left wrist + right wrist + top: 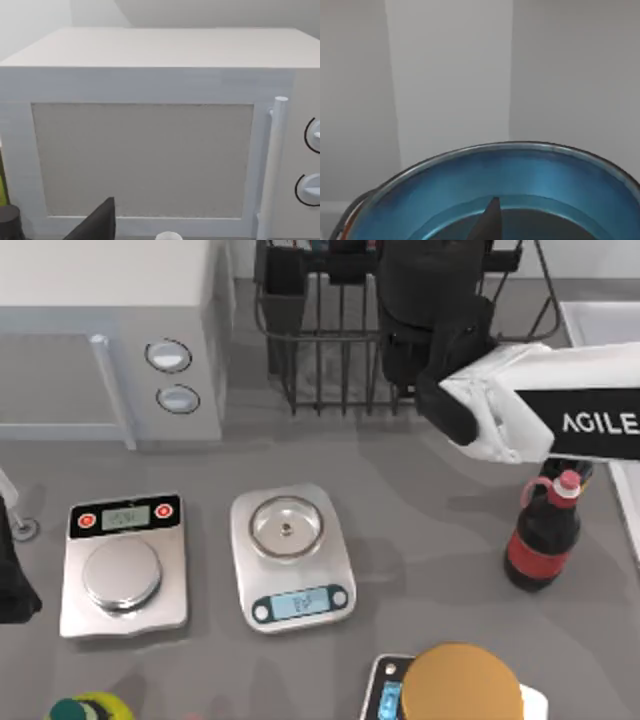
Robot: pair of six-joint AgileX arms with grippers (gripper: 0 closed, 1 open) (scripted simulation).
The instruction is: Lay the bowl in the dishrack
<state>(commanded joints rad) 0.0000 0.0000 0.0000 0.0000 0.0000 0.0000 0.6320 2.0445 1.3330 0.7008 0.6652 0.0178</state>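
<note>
Right arm (540, 410) reaching from right edge toward top centre, wrist dark; left end effector (12, 580) parked at left edge.

The top view looks down at a slant on the table (400, 490) from above, taking in the microwave (110, 340) at the rear left, the dishrack (330, 340) at the rear centre and the two scales (290, 560) in front. The left wrist view faces the microwave (145, 135) door level and from close by, so these two views share the microwave. The right wrist view sits very near a blue bowl (520, 175), looking across its rim toward a plain wall.
</note>
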